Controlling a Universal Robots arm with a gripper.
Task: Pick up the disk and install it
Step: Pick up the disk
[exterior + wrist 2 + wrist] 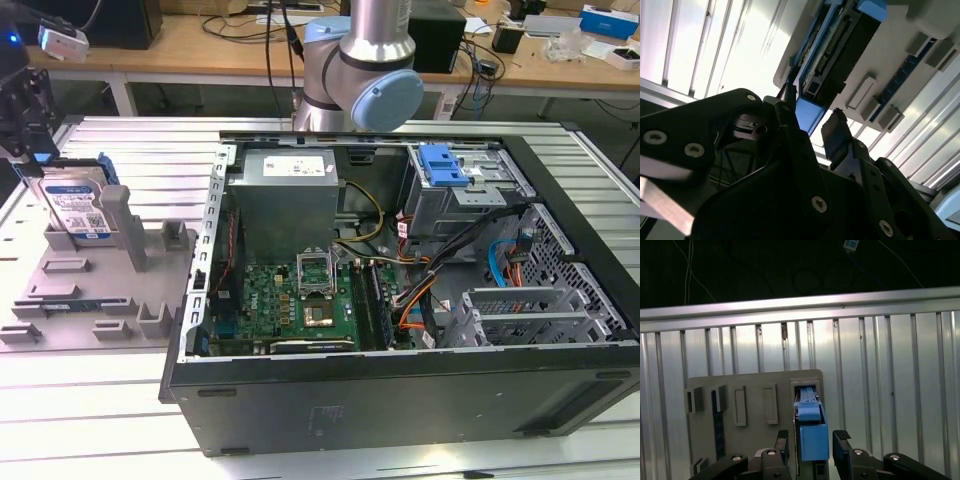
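The open black metal computer case [400, 400] occupies centre and right of the exterior view; the grey plastic fixture tray [90, 300] sits at left. The disk [75, 205], a flat rectangular silver metal hard drive, stands on edge in that tray, upper left. Judged rigid, fairly heavy, shock-sensitive: grip its flat faces. Label white-and-blue, bracket blue plastic. The black gripper [811, 440] straddles it, fingers [841, 442] spread

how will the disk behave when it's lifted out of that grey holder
Probably rigid: the disk is a flat metal slab, so it shouldn't flex. It stands on edge in the grey holder, so it may tip if nudged sideways. Its smooth blue bracket, straddled by the open gripper, could slip.
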